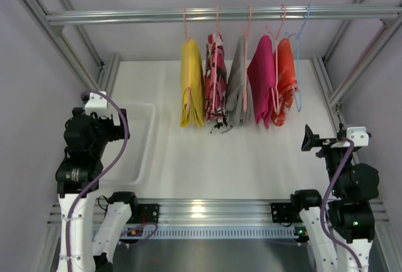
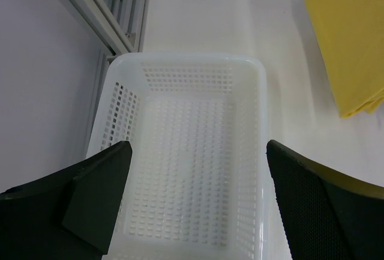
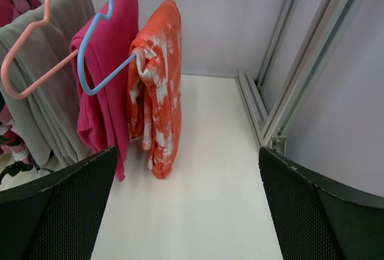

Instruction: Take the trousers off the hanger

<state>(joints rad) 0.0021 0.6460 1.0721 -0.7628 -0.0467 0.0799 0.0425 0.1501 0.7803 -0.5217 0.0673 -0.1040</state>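
Five trousers hang folded on hangers from the metal rail (image 1: 220,14): yellow (image 1: 191,83), pink-white-black patterned (image 1: 215,77), grey (image 1: 239,87), magenta (image 1: 262,80) and orange (image 1: 285,80). My left gripper (image 2: 198,176) is open and empty above a white basket, with the yellow trousers (image 2: 351,38) off to its right. My right gripper (image 3: 187,182) is open and empty, low at the right, well short of the orange trousers (image 3: 159,92). The magenta (image 3: 108,74) and grey (image 3: 54,92) trousers hang to their left.
A white perforated basket (image 1: 146,112) stands at the table's left, under my left gripper; its rim (image 2: 186,62) shows in the left wrist view. The orange trousers' blue hanger (image 1: 298,65) hangs at the rail's right end. Aluminium frame posts (image 1: 355,65) line both sides.
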